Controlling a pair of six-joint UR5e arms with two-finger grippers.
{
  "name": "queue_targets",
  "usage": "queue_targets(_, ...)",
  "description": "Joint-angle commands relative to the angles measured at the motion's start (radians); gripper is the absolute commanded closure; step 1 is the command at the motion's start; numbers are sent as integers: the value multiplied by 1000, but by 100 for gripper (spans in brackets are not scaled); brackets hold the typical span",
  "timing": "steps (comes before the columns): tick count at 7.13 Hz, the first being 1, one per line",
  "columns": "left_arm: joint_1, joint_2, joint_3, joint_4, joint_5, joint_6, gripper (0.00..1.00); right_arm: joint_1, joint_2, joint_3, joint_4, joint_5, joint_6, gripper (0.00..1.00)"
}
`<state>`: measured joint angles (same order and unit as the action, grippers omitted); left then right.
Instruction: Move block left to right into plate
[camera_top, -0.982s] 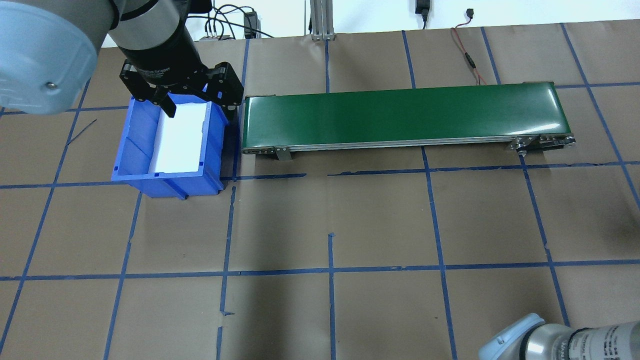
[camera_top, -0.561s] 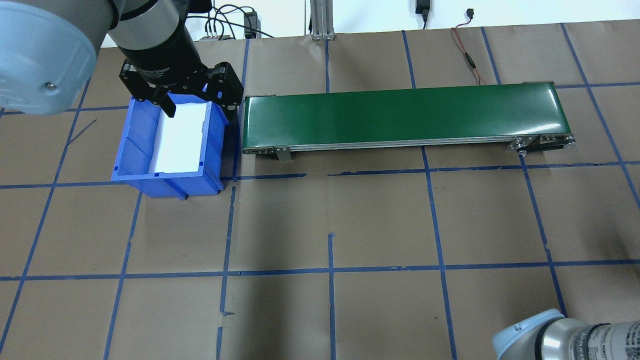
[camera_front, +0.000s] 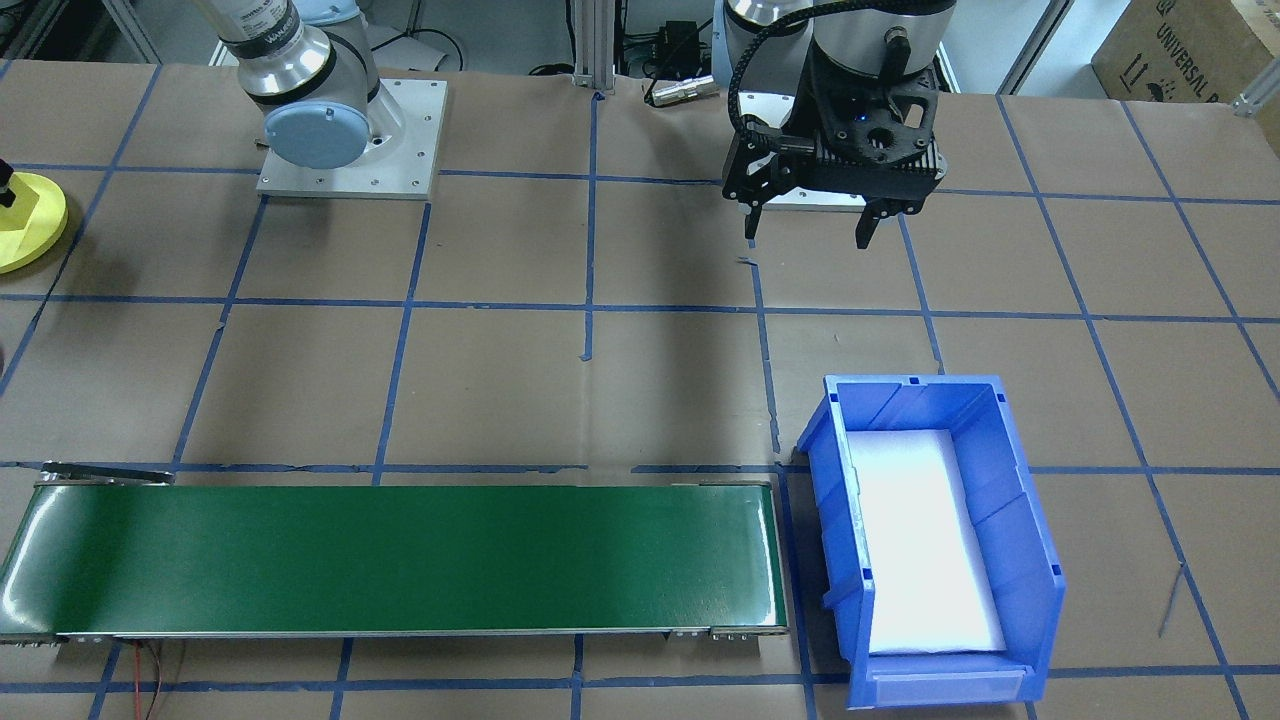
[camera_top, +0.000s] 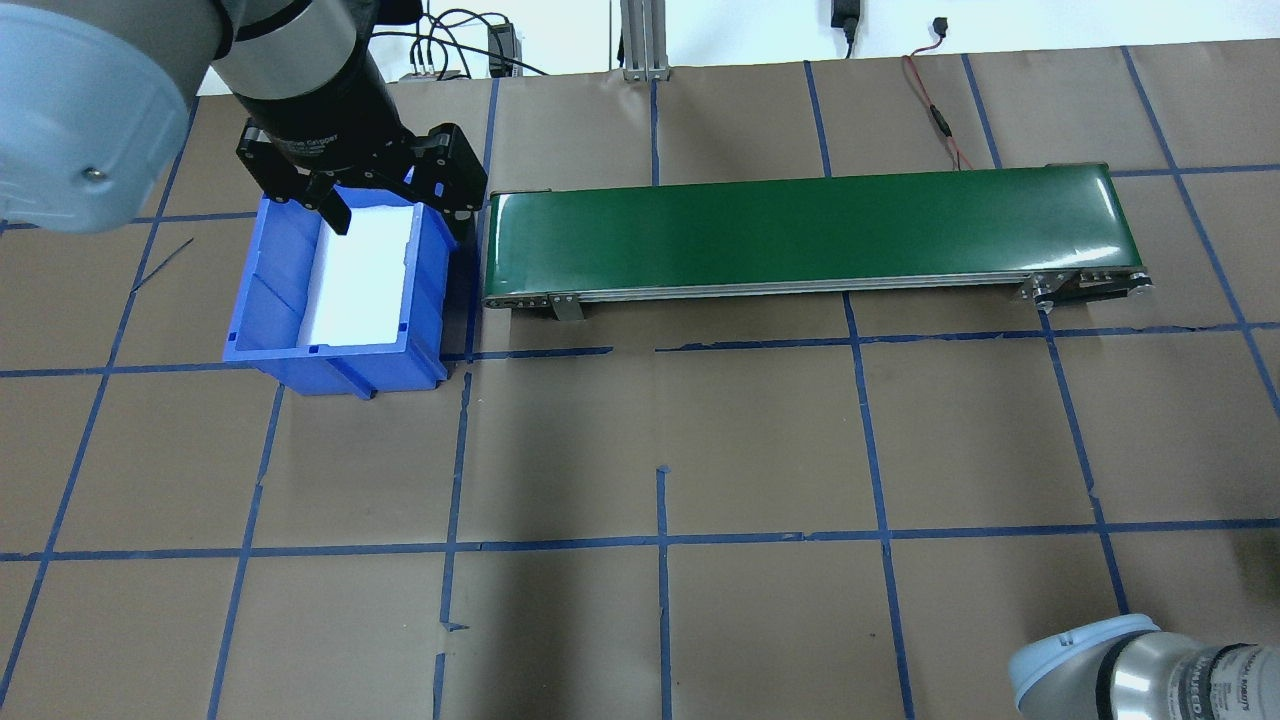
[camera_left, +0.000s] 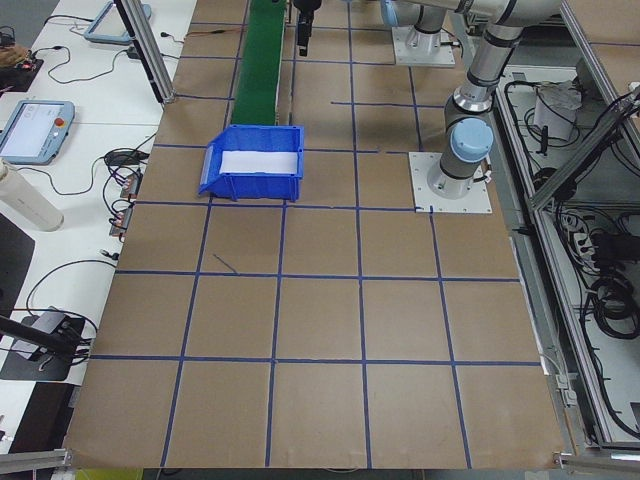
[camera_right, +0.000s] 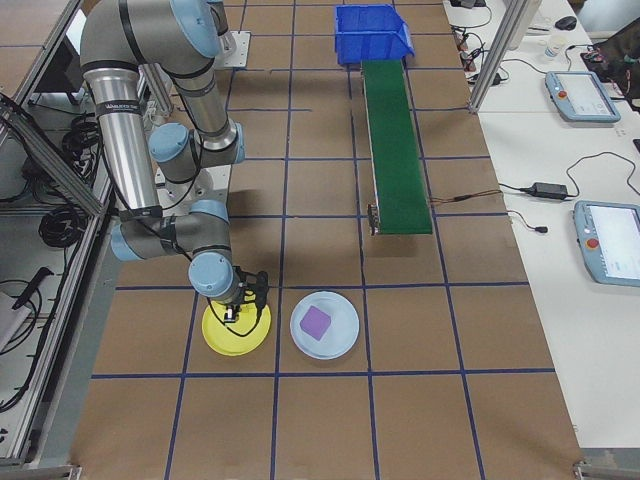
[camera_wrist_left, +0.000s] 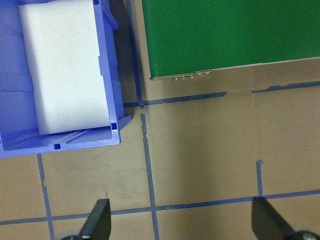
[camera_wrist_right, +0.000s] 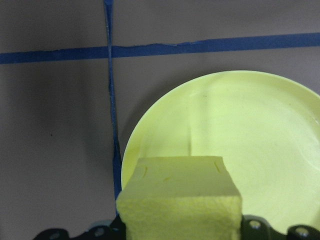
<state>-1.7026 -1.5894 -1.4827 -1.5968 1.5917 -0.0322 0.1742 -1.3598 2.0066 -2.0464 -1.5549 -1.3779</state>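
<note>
A yellow foam block (camera_wrist_right: 180, 195) fills the bottom of the right wrist view, and my right gripper (camera_right: 238, 306) is shut on it. The block hangs over the near-left part of the round yellow plate (camera_wrist_right: 240, 125), which lies on the brown table; its edge also shows at the plate (camera_front: 25, 225). My left gripper (camera_top: 398, 212) hangs open and empty at the other end of the table, over bare table beside the blue bin (camera_top: 270, 300); its fingertips (camera_wrist_left: 97, 220) stand wide apart.
A long green conveyor belt (camera_top: 810, 235) runs from the blue bin toward the right side. The bin holds a white foam liner (camera_front: 920, 540). Beside the yellow plate lies a pale plate (camera_right: 345, 335) with a purple block (camera_right: 316, 321) on it.
In the overhead view the right arm's joint has slid to the right along the bottom edge. The left gripper has stayed open over the table beside the bin.
</note>
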Motion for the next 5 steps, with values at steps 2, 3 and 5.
queue_targets(2,0,0,-1,0,-1,0,0,-5,1,-8,-54,10,-82,0)
queue_targets(3,0,0,-1,0,4,3,0,-1,-4,-11,-57,10,-73,0)
queue_targets(5,0,0,-1,0,1,2,0,103,-16,-47,-100,9,0,0)
